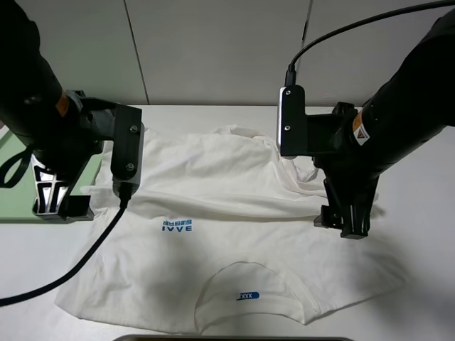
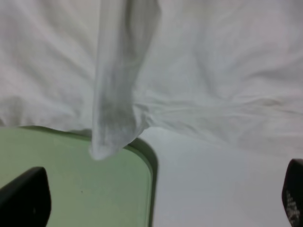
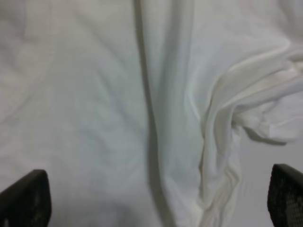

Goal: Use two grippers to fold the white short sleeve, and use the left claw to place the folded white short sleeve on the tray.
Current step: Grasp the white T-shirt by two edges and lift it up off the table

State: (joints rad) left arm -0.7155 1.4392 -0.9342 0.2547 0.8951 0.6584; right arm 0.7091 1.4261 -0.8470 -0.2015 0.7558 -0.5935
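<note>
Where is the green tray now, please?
In the high view the tray lies at the left edge, under the left gripper; the white short sleeve overlaps its rim.

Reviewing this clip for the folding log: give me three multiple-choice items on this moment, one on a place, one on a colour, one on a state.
1. In the high view, the tray lies: A) at the left edge of the table B) at its right edge C) on the shirt.
2. The lettering on the white short sleeve is: A) red B) blue C) black.
3. The left gripper and right gripper are: A) both shut on cloth B) only the left open C) both open.
Answers: 1 A, green shows beneath the left gripper; 2 B, blue print mid-shirt; 3 C, fingertips stand wide apart in each wrist view.
</note>
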